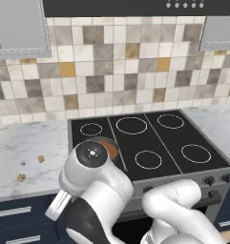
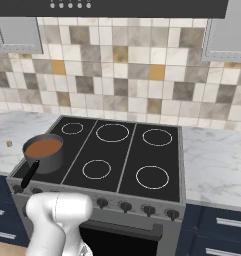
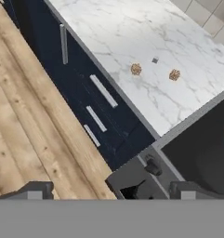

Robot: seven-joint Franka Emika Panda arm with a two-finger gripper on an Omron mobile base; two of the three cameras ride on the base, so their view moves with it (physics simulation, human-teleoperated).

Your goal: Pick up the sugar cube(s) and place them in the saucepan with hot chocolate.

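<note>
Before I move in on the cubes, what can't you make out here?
- Saucepan: in the left base view the arm covers most of it; in the hand view the right edge cuts it off.
- Grey cube: too small to read its faces.
- Orange cubes: tiny specks in the left base view.
- Gripper: just the fingertips show, jaws wide apart.

1. Three sugar cubes on the marble counter: two orange-brown cubes (image 3: 136,69) (image 3: 174,74) and one greyish cube (image 3: 154,60), which lies at about 12 o'clock between them in the hand view.
2. One saucepan (image 2: 44,152), at 9 o'clock of the stove (image 2: 122,150) in the right base view.
3. Six burner rings (image 2: 152,177) on the stove.
4. At least six stove knobs (image 2: 125,206) show along its front in the right base view.
5. Four drawer handles (image 3: 103,90) in the hand view.
</note>
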